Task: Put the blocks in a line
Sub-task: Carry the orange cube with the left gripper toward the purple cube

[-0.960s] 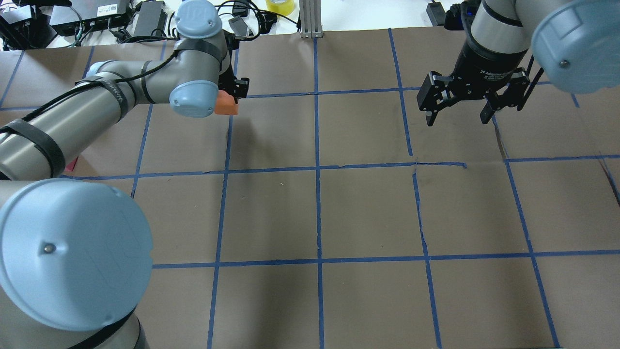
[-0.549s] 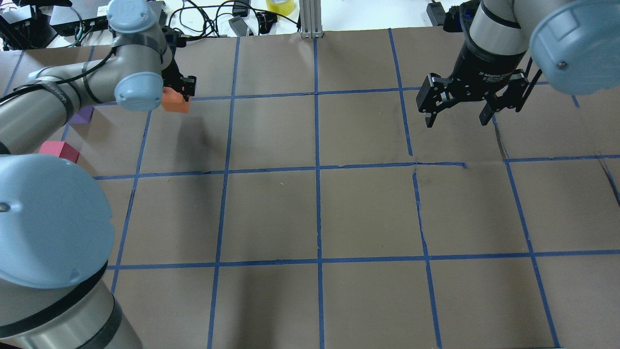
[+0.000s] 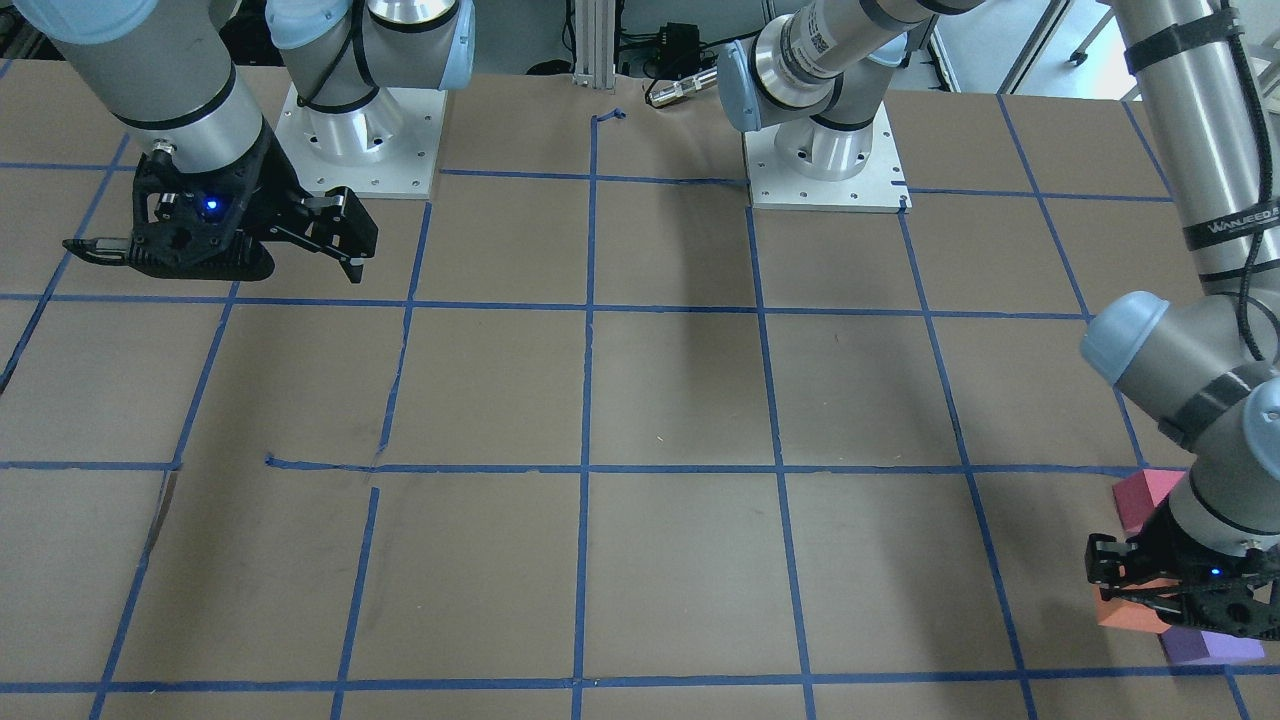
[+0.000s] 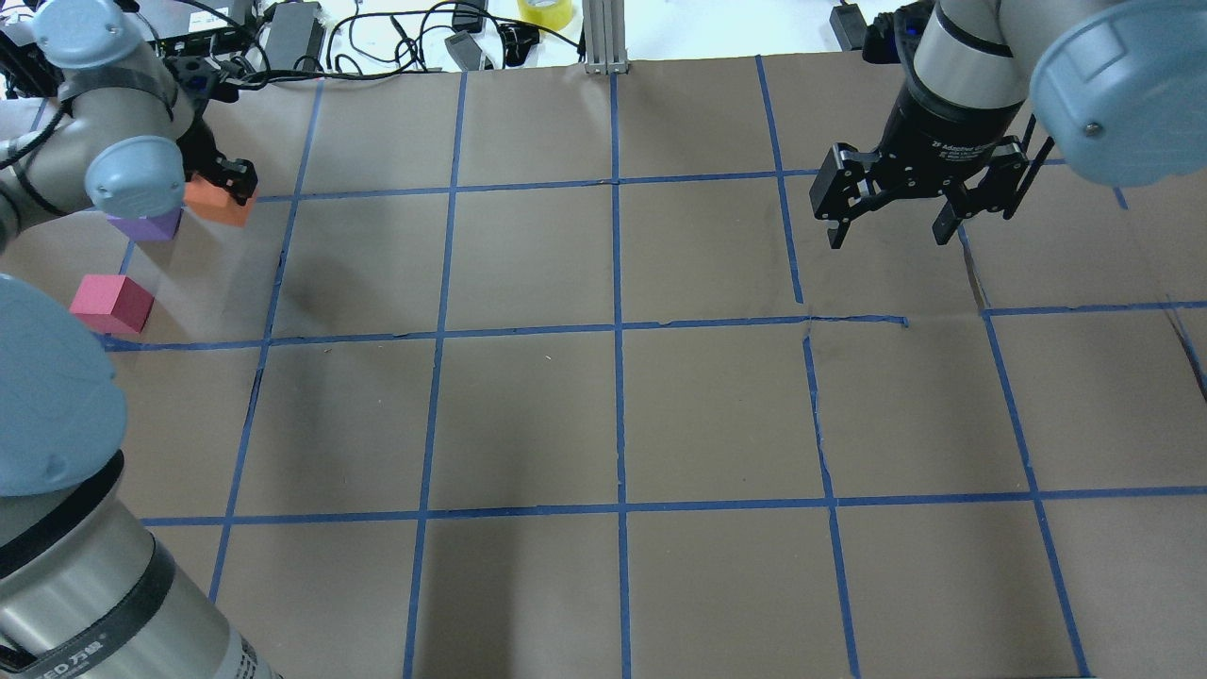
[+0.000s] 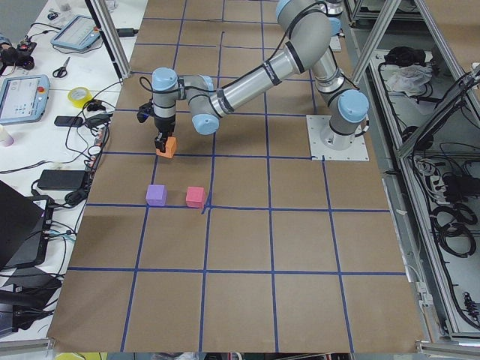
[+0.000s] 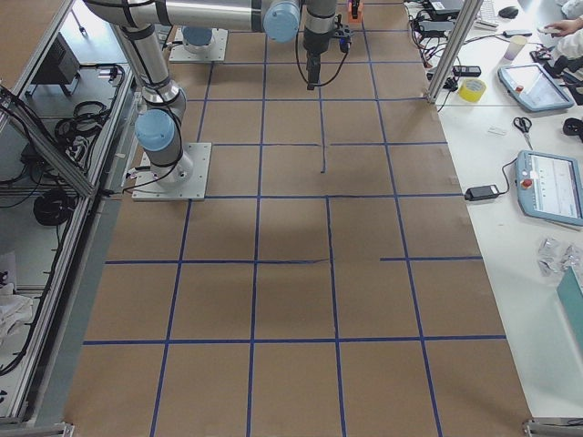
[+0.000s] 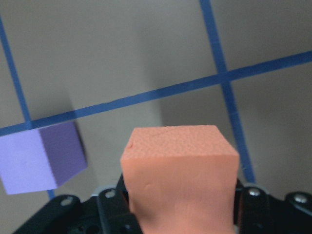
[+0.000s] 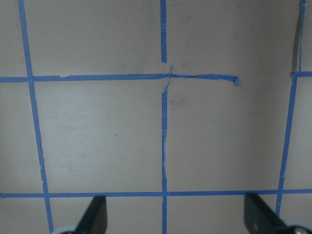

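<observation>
My left gripper (image 4: 229,186) is shut on the orange block (image 4: 217,205) and holds it above the brown paper at the table's far left. The orange block fills the lower middle of the left wrist view (image 7: 179,173). The purple block (image 4: 144,226) sits on the paper close beside it, also in the left wrist view (image 7: 41,158). The red-pink block (image 4: 111,304) sits nearer to me, apart from the other two. In the front view the orange block (image 3: 1126,610), the purple block (image 3: 1208,646) and the red-pink block (image 3: 1148,496) sit at the right edge. My right gripper (image 4: 887,236) is open and empty, high at the far right.
Brown paper with a blue tape grid (image 4: 618,325) covers the table. Cables, power bricks and a yellow tape roll (image 4: 545,11) lie beyond the far edge, by an aluminium post (image 4: 603,38). The arms' base plates (image 3: 825,170) stand on my side.
My left arm has swung left with the orange block, from near the middle-left column to just beside the purple block. The right arm has hardly moved.
</observation>
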Robot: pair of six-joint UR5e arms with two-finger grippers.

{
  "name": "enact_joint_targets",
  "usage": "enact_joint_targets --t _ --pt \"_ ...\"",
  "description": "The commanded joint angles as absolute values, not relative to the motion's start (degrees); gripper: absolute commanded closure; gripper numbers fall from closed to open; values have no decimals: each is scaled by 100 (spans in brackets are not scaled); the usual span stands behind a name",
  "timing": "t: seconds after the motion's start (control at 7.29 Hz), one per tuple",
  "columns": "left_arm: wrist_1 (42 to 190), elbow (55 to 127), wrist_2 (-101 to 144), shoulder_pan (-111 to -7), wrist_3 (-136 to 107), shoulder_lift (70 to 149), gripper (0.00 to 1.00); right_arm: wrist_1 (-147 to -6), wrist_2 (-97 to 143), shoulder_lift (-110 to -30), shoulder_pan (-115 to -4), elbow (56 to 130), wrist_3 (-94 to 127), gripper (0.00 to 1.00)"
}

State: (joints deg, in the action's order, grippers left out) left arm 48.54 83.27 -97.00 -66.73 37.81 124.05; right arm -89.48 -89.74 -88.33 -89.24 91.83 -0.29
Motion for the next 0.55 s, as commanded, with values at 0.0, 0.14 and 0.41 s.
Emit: enact_joint_targets --t 0.0,0.14,0.41 --pt "4843 8227 -9494 -6242 3903 12427 78 -8947 -8974 -8833 -8921 9185 -26 0" --pt "4886 8166 -9257 -6040 3937 12428 78 -8947 -8974 -8833 -8921 9185 -26 0" --pt "5000 8130 -9107 -5828 3955 12463 78 -8947 -8974 -8833 -8921 9185 -26 0"
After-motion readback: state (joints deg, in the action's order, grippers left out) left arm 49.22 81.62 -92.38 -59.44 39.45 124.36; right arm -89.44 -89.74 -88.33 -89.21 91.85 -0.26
